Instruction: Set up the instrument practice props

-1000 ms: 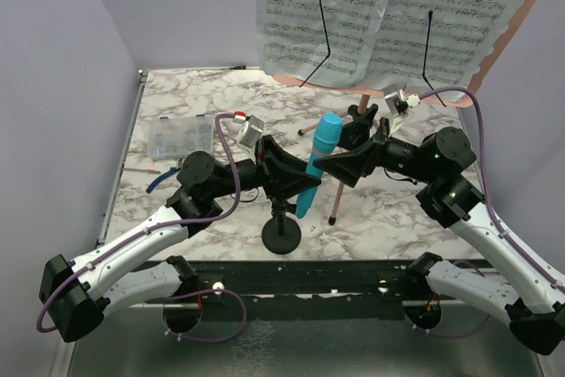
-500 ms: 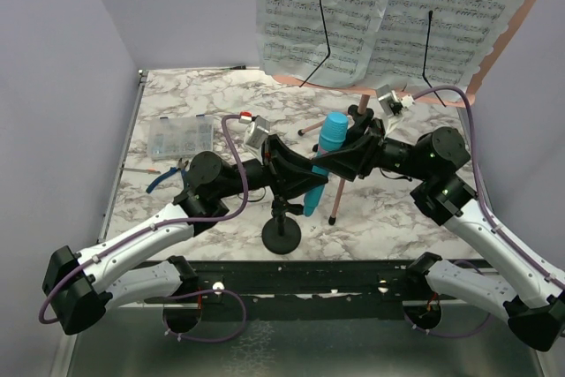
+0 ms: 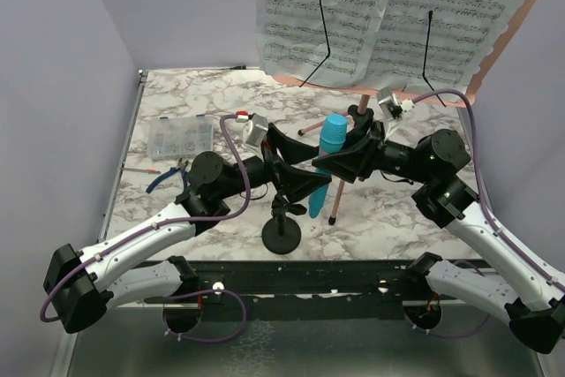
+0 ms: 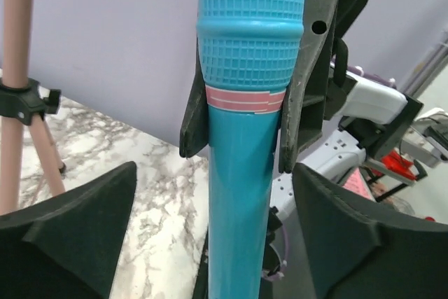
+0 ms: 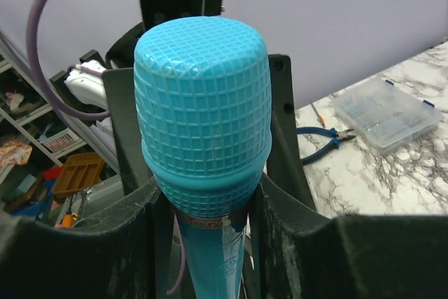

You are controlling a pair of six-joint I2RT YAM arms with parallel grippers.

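Apparent step: passing blue toy microphone (image 3: 331,143) from left gripper to right gripper. Right gripper (image 4: 245,99) jaws pinch it under the head, beside the stand's top. Left gripper (image 4: 213,236) jaws spread (flanking, not touching). Next: carry it away from mic stand.

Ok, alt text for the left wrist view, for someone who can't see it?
A blue toy microphone stands upright mid-frame, clamped just below its gridded head by the right gripper. The left gripper is open, its black pads spread either side of the handle without touching. A pink music stand leg rises at left over the marble table.
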